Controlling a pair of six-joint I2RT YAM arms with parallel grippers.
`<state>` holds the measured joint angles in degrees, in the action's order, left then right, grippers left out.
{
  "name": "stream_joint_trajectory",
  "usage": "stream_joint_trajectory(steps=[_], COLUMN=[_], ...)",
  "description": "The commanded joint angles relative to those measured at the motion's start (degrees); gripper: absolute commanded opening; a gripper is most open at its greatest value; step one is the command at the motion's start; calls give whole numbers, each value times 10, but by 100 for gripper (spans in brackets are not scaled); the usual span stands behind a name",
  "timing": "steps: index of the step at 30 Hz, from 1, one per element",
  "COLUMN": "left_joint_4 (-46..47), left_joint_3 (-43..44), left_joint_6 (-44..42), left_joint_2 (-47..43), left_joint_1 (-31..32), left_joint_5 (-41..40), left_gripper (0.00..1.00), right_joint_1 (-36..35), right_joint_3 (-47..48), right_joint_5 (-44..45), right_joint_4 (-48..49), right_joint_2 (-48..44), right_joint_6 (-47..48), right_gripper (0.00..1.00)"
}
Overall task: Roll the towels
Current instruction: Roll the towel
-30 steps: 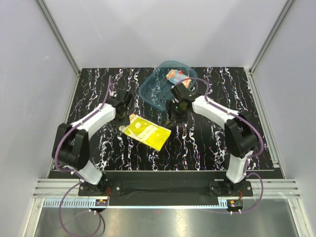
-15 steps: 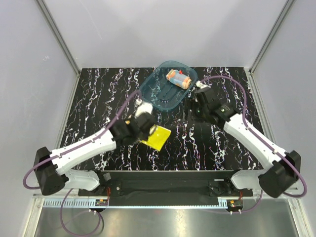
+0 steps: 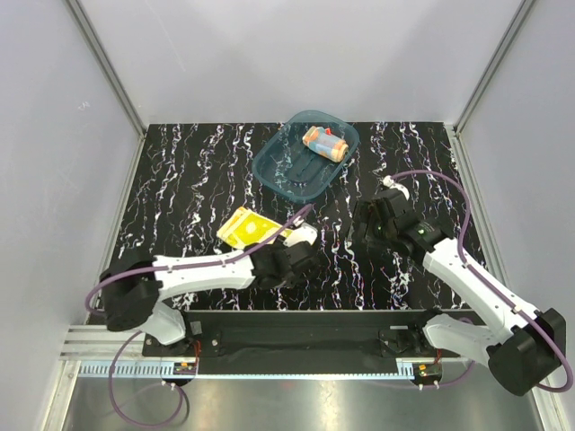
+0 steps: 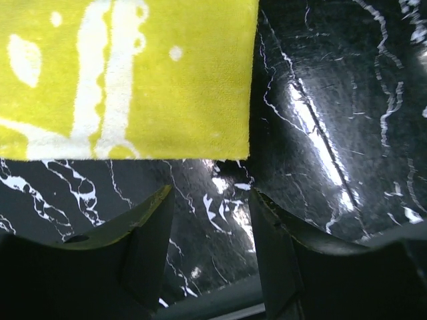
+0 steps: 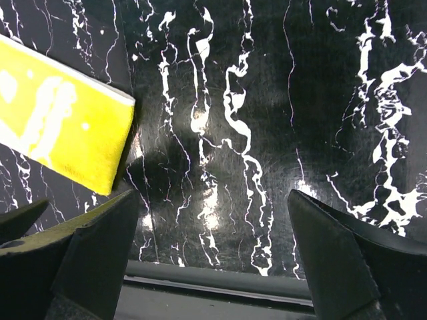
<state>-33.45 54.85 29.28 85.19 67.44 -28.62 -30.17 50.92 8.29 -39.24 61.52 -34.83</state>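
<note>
Sam: Left gripper [image 4: 210, 200] half spread, nothing between the fingers [image 4: 143, 227], tips just short of the yellow towel's [image 4: 127, 73] near edge.
Kim: Right one?
Sam: Right gripper [image 5: 212, 200] spread wide, holding nothing; only black marbled table [image 5: 220, 100] shows in the gap.
Kim: Layout?
Sam: Table shows bare surface left of the yellow towel and out toward its right edge. Teal tub [image 3: 269, 166] at far middle, well apart from both grippers. Yellow towel flat near centre, right end hidden by the left arm [image 3: 207, 269] from above. Dotted towel [image 3: 324, 143] rolled, lying in the tub's far right part.
Kim: Edges?
Sam: Yellow towel's right corner lines up with the left gap. Its end corner sits just beyond one of the right fingers, not touching.
</note>
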Motion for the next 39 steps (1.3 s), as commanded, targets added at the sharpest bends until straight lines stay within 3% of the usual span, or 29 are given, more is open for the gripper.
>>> stream_joint_trajectory(steps=[1,27,31,39], left_joint_4=[37,81,99,99], left_joint_3=[26,58,40,32], left_joint_6=[-31,-88,-85,-83], left_joint_2=[48,159,161,183], left_joint_1=[1,-13,-45,-76], left_joint_5=[-4,23,57,102], left_gripper=[54,51,46,20], right_joint_1=[7,13,14,17], right_joint_3=[-2,-3,0,9], right_joint_5=[-7,-34,-32,-29], right_joint_4=[26,51,46,30], right_joint_2=[-17,3,1,-8], right_joint_6=[-13,-6,-5,-1], right_gripper=[100,100,100,99])
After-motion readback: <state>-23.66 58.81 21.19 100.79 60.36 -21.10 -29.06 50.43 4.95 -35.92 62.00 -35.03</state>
